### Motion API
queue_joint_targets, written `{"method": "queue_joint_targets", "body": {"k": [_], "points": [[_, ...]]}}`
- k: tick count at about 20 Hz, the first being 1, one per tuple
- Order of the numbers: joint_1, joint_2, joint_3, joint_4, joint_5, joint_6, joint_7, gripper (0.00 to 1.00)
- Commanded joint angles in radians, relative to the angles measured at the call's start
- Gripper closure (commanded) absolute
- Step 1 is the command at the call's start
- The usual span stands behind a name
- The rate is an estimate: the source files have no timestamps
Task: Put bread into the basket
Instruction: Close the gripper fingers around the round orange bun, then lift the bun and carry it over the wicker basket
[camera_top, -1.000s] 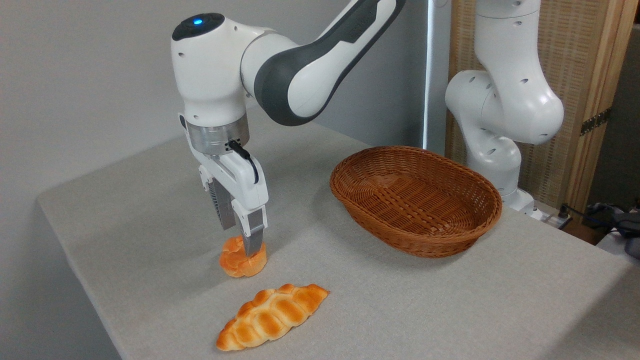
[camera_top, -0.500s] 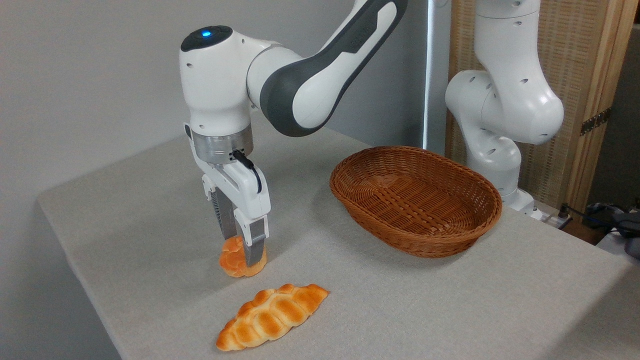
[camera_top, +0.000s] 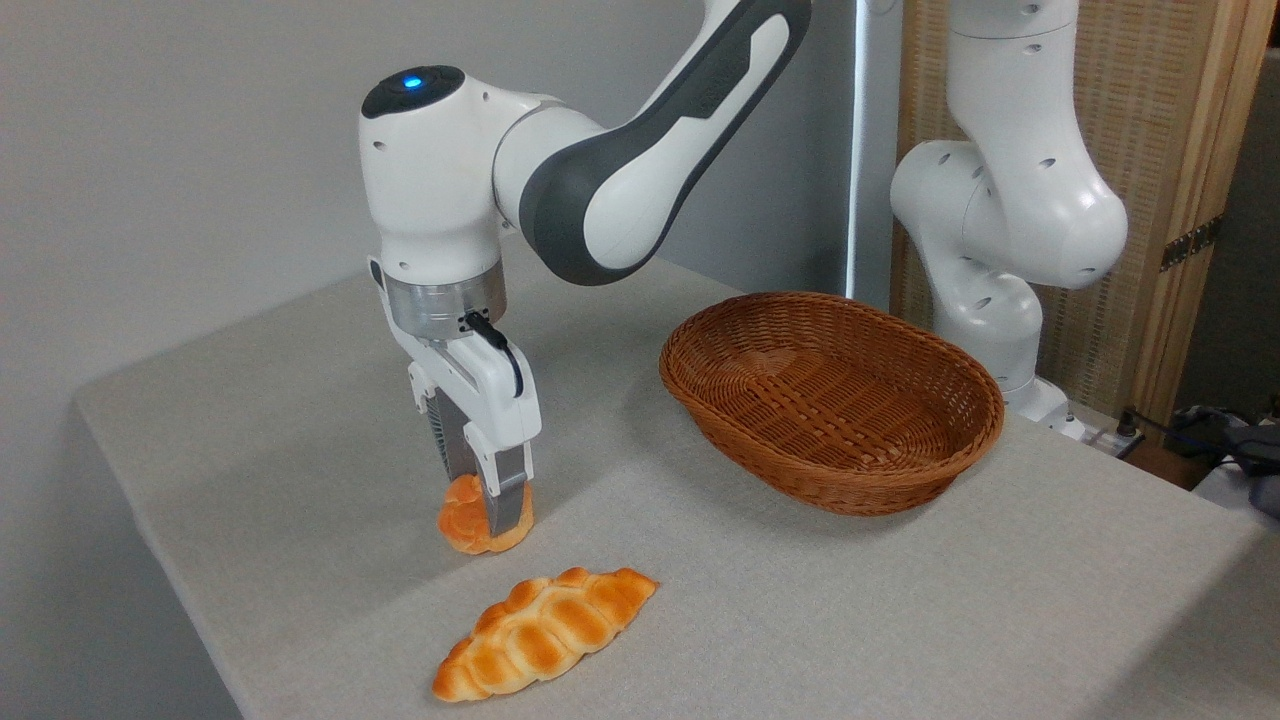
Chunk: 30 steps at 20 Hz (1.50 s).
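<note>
An orange-golden bun (camera_top: 465, 520) with a swirled top is shown on a pale grey, finely speckled table (camera_top: 900, 600). A golden braided loaf (camera_top: 545, 630), browned along its ridges, is seen nearby. The woven wicker basket (camera_top: 830, 400) is coloured reddish brown. The robot arm (camera_top: 600, 170) is white with dark grey panels and a blue light.

Small round orange-golden bun with swirled top (camera_top: 470, 520): sits low at the table's front left, between the claw's (camera_top: 487, 505) open fingers. Oval brown woven wicker basket (camera_top: 830, 400): upright, empty, well apart to the bun's right
</note>
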Motion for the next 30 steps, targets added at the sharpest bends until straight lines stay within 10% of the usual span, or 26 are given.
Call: {"method": "queue_joint_targets", "body": {"k": [1,20,30], "points": [[0.003,-0.008,-0.001,-0.013,0.009,0.024,0.019,0.46],[0.003,-0.028,-0.001,-0.011,0.009,0.009,0.012,0.59],[0.000,-0.241,0.013,-0.013,-0.005,-0.275,0.030,0.58]]}}
